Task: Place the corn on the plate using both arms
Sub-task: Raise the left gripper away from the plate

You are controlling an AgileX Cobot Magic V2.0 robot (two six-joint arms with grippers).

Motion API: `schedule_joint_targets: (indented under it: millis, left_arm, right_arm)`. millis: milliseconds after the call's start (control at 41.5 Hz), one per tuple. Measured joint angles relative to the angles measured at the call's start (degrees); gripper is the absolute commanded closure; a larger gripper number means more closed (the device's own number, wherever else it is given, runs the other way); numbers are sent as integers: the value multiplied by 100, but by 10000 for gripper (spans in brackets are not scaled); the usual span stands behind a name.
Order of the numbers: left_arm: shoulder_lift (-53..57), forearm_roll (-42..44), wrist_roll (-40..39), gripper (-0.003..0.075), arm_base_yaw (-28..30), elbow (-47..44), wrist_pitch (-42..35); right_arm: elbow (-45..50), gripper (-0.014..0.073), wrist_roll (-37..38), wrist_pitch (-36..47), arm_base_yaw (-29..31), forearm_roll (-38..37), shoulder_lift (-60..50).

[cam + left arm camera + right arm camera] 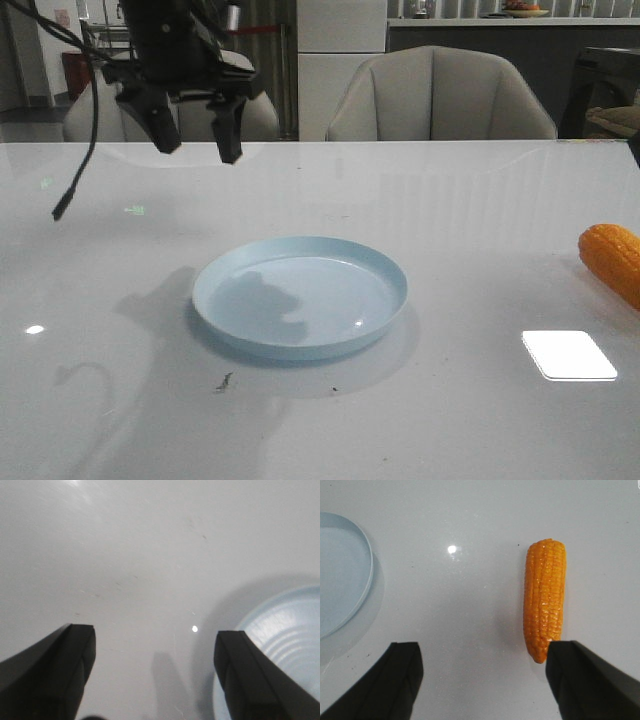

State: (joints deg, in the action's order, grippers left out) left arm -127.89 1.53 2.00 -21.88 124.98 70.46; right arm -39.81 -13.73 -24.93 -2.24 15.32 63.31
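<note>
The orange-yellow corn [613,260] lies on the white table at the far right edge of the front view. In the right wrist view the corn [544,598] lies on the table below my open right gripper [485,652], just past one finger, not between the jaws. The pale blue plate [300,295] sits empty at the table's middle; its rim shows in the right wrist view [366,545] and the left wrist view [280,630]. My left gripper [197,140] hangs open and empty high above the table at the back left; it also shows in the left wrist view [155,635].
A bright rectangular light patch [568,355] lies on the table at front right. Two grey chairs [440,95] stand behind the table's far edge. A black cable [75,180] hangs from the left arm.
</note>
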Motion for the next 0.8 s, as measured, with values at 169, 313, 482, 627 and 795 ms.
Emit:
schedule_joint_targets:
  millis: [169, 313, 482, 627, 795]
  left_arm:
    - [531, 191, -125, 174, 299, 91, -140]
    - [1191, 442, -89, 174, 582, 116, -222]
    - [1974, 548, 88, 174, 962, 68, -309]
    - [2642, 495, 137, 174, 1402, -472, -630]
    - [3604, 436, 232, 174, 1851, -2147, -1497]
  right_arm:
    - [0, -20, 0, -10, 0, 0, 0]
    - [0, -20, 0, -22, 0, 0, 0]
    - [0, -20, 0, -46, 0, 0, 0]
    - [0, -20, 0, -67, 0, 0, 0]
    - [0, -20, 0, -89, 0, 0, 0]
